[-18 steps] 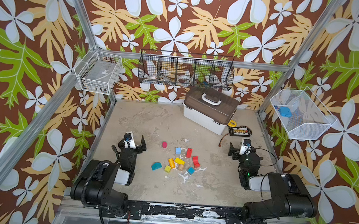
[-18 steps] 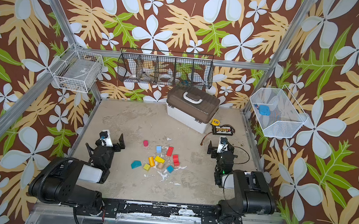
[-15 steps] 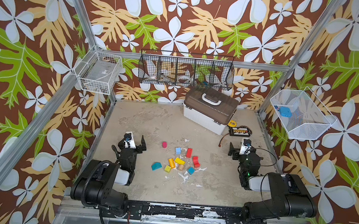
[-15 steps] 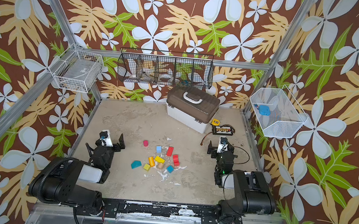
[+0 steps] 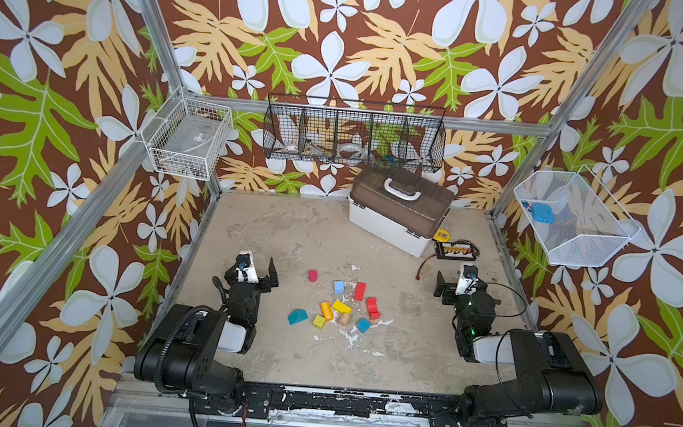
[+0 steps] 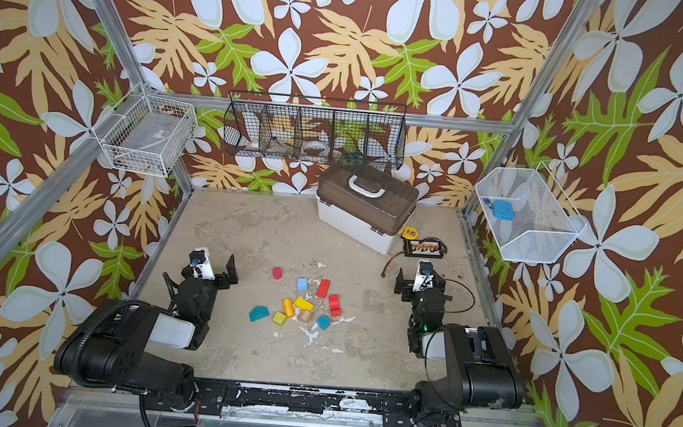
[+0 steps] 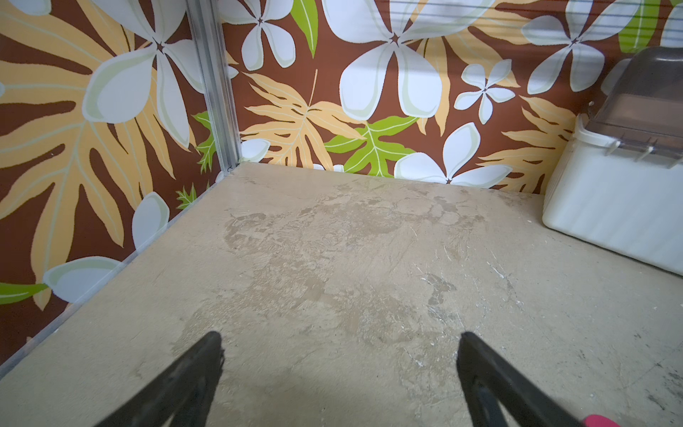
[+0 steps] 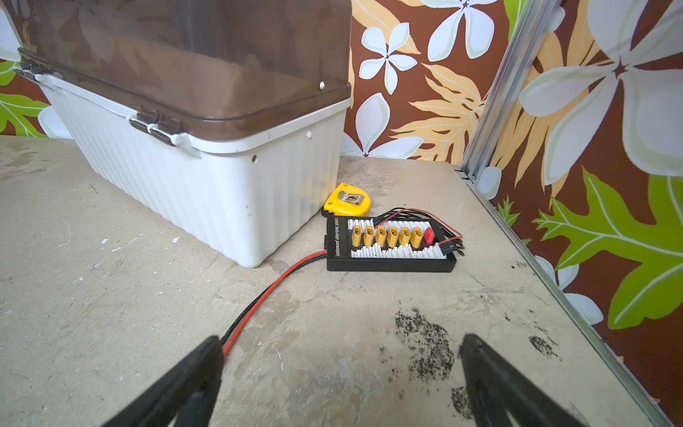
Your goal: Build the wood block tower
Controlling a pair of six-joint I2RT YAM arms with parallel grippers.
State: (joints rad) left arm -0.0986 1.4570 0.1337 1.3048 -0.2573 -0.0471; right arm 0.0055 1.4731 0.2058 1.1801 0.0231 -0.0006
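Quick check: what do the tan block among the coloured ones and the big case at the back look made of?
The tan block: apparently bare wood, matte pale brown, unlike the painted-looking yellow block beside it. The case: likely moulded plastic, white ribbed walls with a slight sheen; its lid is smoky brown, seemingly translucent, with faint flower shapes showing in it.

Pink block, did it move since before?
No. The pink block lies in the same spot, just as far from the white case as before.
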